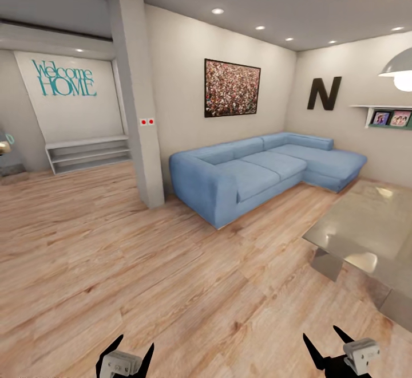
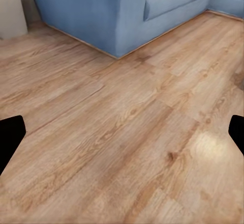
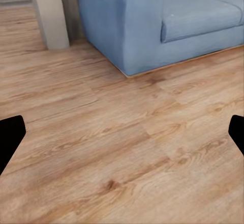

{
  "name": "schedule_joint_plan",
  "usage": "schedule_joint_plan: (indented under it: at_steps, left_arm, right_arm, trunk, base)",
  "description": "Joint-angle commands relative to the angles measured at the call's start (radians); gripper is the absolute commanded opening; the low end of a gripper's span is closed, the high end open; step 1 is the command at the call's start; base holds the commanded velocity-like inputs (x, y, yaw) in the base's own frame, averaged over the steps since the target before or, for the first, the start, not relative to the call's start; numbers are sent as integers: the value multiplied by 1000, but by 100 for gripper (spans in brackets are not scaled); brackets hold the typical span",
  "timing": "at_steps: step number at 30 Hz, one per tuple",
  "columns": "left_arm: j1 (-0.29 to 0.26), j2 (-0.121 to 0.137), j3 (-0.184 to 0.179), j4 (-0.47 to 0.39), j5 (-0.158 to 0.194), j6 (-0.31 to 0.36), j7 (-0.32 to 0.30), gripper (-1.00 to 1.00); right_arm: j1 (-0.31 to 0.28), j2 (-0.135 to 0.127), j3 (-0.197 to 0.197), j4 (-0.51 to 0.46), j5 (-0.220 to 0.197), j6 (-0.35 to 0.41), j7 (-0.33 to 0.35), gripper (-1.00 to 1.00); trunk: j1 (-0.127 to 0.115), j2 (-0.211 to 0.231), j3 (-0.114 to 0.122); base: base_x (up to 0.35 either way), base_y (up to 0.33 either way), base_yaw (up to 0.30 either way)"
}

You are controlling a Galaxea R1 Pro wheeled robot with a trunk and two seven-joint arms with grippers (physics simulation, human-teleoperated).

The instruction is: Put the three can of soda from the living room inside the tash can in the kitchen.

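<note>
Two grippers, head view: my left gripper point(image 1: 126, 350) and right gripper point(image 1: 329, 341) hang low over the wood-plank floor point(image 1: 143, 263), fingers spread, holding nothing.
Living room, head view: blue corner sofa point(image 1: 257, 174) ahead; glossy coffee table point(image 1: 366, 223) at right — I spot no soda cans on it.
Left wrist: floor, sofa corner point(image 2: 96, 15) — fingertips point(image 2: 10, 137) wide apart.
Right wrist: sofa arm point(image 3: 127, 25), grey pillar point(image 3: 51, 12); fingertips point(image 3: 10, 137) apart.

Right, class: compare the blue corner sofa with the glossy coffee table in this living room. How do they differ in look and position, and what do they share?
The sofa is blue and padded; the coffee table has a grey-beige, reflective top on grey supports. The sofa sits against the back walls, L-shaped into the corner; the coffee table stands out in the room, nearer the camera and cut off at the right edge of the head view. Both rest on the wood-plank floor.
</note>
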Motion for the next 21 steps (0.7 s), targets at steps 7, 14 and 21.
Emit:
schedule_joint_plan:
  at_steps: [7, 14, 21]
  left_arm:
    - [0, 0, 0, 0, 0, 0, 0, 100]
    - [0, 0, 0, 1, 0, 0, 0, 100]
    - [0, 0, 0, 1, 0, 0, 0, 100]
  right_arm:
    - [-2, 0, 0, 12, -1, -1, 1, 100]
    - [-2, 1, 1, 25, 2, -2, 1, 100]
    - [-2, 2, 4, 30, 4, -2, 1, 100]
  trunk:
    - [0, 0, 0]
    - [0, 0, 0]
    - [0, 0, 0]
  base:
    - [0, 0, 17]
    - [0, 0, 0]
    - [0, 0, 0]
